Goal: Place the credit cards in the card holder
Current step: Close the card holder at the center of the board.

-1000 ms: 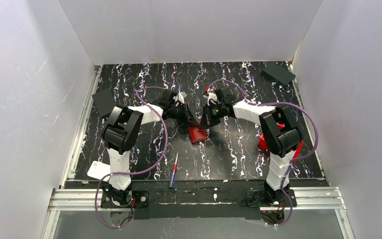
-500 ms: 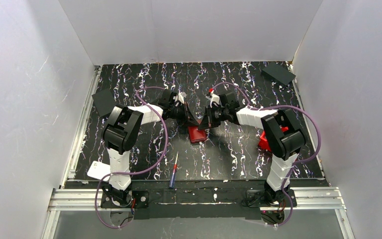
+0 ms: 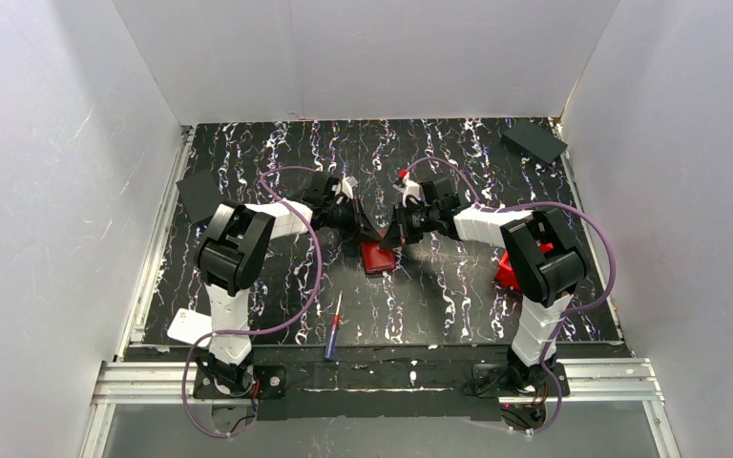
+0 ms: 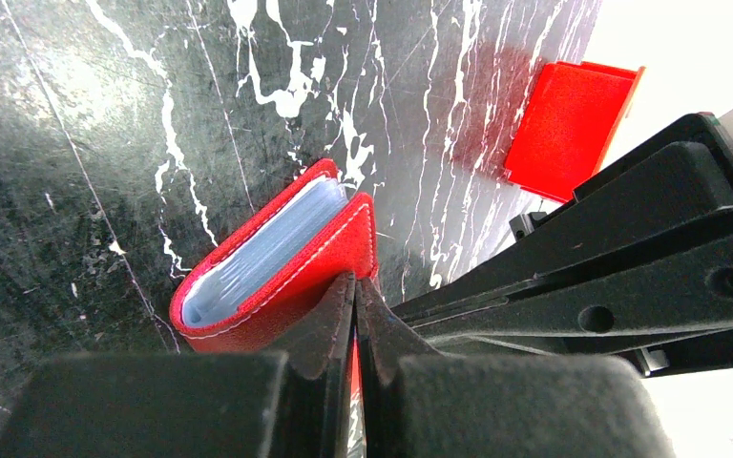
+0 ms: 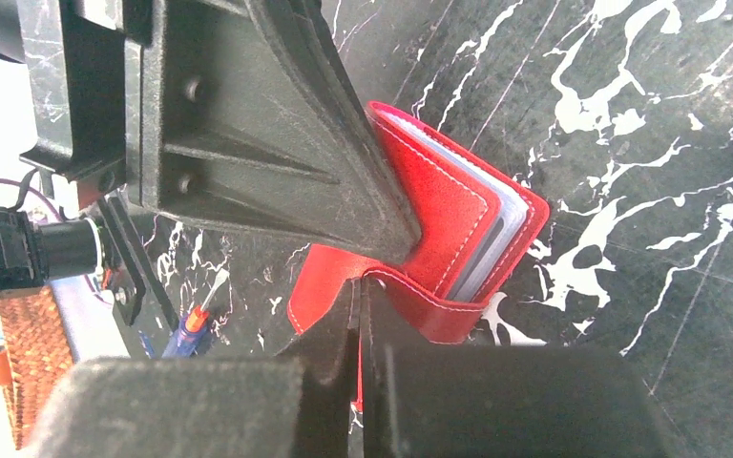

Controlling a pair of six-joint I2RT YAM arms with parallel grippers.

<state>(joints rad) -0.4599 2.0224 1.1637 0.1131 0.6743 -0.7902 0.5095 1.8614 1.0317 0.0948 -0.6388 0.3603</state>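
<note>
- Lying at the far left, on the near corner of the surface [image 3: 439,296], is what I take to be a pale credit card [image 3: 188,326], well apart from both arms. It looks thin, stiff and flat, so it probably has to be slid to an edge or tipped by one side before it can be pinched.
- A black square [image 3: 198,196] rests beyond the left arm's elbow.
- The left fingers [image 4: 342,310] are together, clamped on one red cover of the card holder, with a sliver of red showing between them.
- A blue and red pen-like tool [image 3: 332,329] lies near the front edge.
- The card holder [image 3: 379,258] sits mid-surface between the two arms, partly open, with its grey-blue pockets fanned inside.
  - It looks light and soft, with floppy stitched covers, so it would likely skid or fold under a one-sided push.
  - The free edge of each cover, away from the spine, seems the best place to hold it, pulling the two covers apart.
  - The pockets look slick and narrow, so a card should go in edge first.
  - Whether any pocket is already filled cannot be told.
- The right fingers [image 5: 345,320] are together too, pinching the other cover, which curls up at the grip.
- A red bin [image 3: 506,272] shows partly behind the right arm.
- A second black square [image 3: 534,141] lies in the far right corner.
</note>
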